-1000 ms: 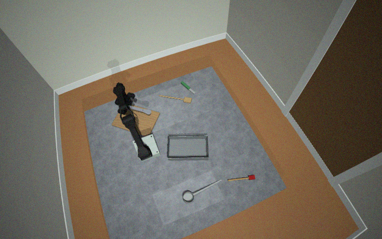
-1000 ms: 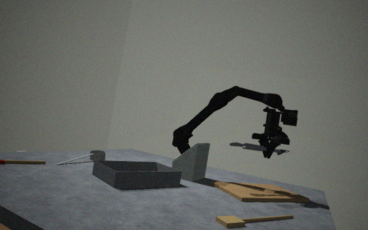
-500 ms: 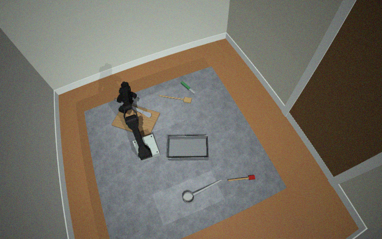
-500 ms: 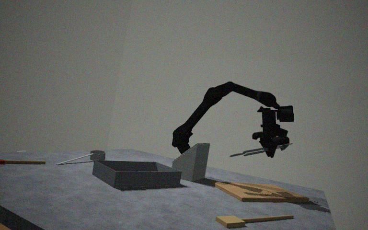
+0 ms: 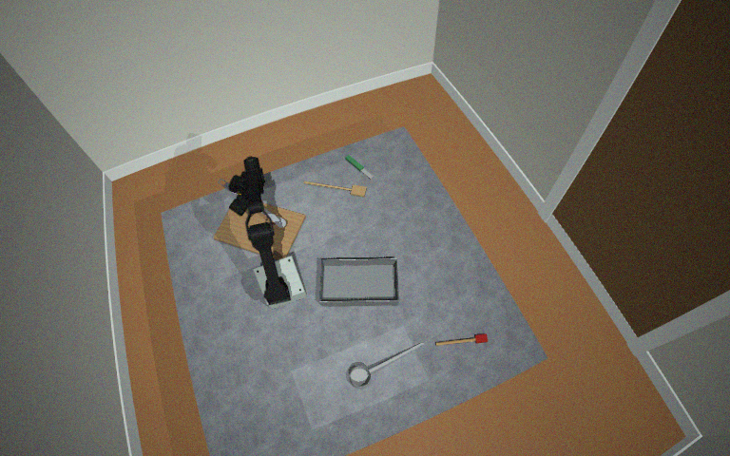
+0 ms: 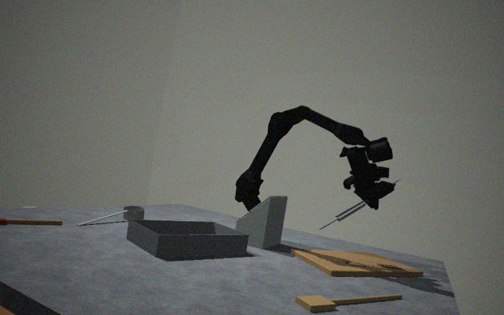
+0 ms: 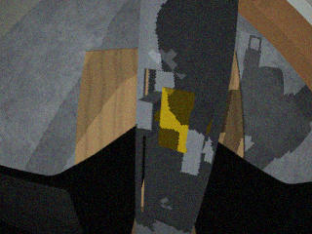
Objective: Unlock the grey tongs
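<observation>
The gripper (image 5: 240,194) (image 6: 374,202) (image 7: 167,132) was clamped on the grey tongs (image 5: 277,218) (image 6: 350,209) (image 7: 195,58), one black finger at either side of them. The tongs were suspended above the wooden board (image 5: 290,225) (image 6: 356,273) (image 7: 107,97), out of contact with it, and were tilted, with the end nearer the roasting tin (image 5: 357,299) (image 6: 200,247) lower. The condition of the gravity lock could not be determined. A yellow patch (image 7: 171,102) showed between the fingers in the wrist view. The black arm (image 5: 267,257) (image 6: 323,119) arched from its pale wedge-shaped base (image 5: 293,271) (image 6: 273,222), its wrist section above the gripper. The board lay flat near the base, partly in shadow. The roasting tin stood upright on the other side of the base, on the grey surface (image 5: 441,269) (image 6: 222,282), apart from the tongs. A wooden spatula (image 5: 358,190) (image 6: 315,303) lay near the board; a green-handled tool (image 5: 354,161) lay beyond it. Past the tin were a round grey cup with a long handle (image 5: 350,376) (image 6: 133,213) and a wooden-handled tool with a red head (image 5: 480,338) (image 6: 33,222), lying apart from each other.
</observation>
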Robot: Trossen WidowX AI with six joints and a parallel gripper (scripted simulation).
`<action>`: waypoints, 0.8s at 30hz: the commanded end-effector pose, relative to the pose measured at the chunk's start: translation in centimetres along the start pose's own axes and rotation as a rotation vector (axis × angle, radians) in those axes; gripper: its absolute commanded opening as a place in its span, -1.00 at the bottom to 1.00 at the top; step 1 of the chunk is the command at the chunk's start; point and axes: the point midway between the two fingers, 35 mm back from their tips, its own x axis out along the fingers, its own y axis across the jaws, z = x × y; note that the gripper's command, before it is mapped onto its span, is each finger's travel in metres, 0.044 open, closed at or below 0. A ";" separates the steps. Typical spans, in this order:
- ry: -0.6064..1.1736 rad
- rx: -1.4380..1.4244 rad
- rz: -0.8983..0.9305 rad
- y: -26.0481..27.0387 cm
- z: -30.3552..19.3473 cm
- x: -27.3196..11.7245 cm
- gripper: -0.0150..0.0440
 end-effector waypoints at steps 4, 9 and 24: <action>-0.154 -0.009 0.002 0.0 0.4 -1.4 -1.00; -0.265 -0.018 0.002 0.1 0.4 -2.5 -1.00; -0.582 -0.074 -0.007 1.2 -0.1 -6.1 -1.00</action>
